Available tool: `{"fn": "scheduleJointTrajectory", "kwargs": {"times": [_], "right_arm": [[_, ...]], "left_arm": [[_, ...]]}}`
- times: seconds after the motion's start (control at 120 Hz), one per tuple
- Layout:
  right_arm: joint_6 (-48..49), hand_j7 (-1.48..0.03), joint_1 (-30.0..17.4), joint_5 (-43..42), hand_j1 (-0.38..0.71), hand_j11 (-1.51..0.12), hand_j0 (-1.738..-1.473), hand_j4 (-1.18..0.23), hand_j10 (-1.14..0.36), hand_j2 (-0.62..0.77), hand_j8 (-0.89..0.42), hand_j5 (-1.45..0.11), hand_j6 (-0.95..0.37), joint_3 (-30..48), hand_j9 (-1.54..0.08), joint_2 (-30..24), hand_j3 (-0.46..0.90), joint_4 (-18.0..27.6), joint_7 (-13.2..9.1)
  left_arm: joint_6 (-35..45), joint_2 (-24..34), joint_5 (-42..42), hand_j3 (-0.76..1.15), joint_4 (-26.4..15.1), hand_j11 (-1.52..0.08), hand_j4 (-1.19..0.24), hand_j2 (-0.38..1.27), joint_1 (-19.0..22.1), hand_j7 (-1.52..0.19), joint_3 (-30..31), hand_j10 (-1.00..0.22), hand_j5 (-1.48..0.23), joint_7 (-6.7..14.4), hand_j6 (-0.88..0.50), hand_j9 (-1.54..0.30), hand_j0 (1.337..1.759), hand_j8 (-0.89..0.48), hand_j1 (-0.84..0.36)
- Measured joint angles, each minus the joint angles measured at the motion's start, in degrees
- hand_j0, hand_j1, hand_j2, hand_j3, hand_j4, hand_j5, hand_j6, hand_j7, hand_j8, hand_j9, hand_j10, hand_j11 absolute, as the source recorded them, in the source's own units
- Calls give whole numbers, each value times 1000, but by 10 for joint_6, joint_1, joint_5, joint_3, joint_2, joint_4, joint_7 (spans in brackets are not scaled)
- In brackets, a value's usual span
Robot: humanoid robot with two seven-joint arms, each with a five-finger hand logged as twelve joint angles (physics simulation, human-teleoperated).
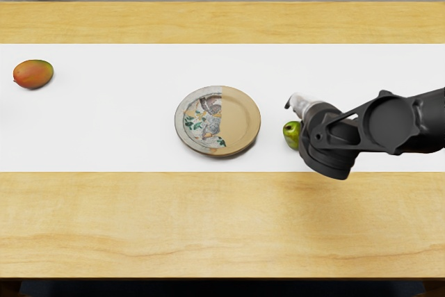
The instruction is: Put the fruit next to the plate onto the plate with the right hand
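Wooden table [208,220], white runner [125,144] along its middle.

- Right of centre: small green fruit [291,133] just beside the plate [243,113], half hidden by the right hand [311,119]. Grip cannot be told.
- Handling: probably light, firm, smooth and apt to roll; best clasped around the middle.
- Far left: a mango [33,74], well apart.

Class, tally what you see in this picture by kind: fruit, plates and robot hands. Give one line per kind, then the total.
Fruit: 2, the mango and the green fruit
Plates: 1, the plate
Robot hands: 1, the right hand
Total: 4
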Motion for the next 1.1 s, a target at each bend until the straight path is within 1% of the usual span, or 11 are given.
{"fn": "scheduleJointTrajectory", "kwargs": {"times": [0.492,0.825,0.858,1.1], "right_arm": [[0,-405,-14,1,25,-405,-1658,-312,-312,-62,-313,-405,-313,-3,-405,13,0,-12,0],[0,-504,-17,0,115,-504,-1658,-388,-388,-77,-388,-504,-388,-4,-504,13,0,-17,0],[0,-517,-17,0,126,-518,-1658,-397,-397,-59,-397,-518,-398,-4,-518,13,0,-18,0],[0,-581,-18,0,170,-586,-1657,-442,-443,10,-349,-588,-447,-4,-586,13,0,-20,0]], "left_arm": [[0,0,0,0,0,0,0,0,0,0,0,0,0,0,-1,0,1658,-1,349],[0,0,0,0,0,0,0,0,0,0,0,0,0,0,0,0,1658,0,349],[0,0,0,0,0,0,0,0,0,0,0,0,0,0,-1,0,1658,0,349],[0,0,0,0,0,0,0,0,0,0,0,0,0,0,-1,0,1658,0,349]]}}
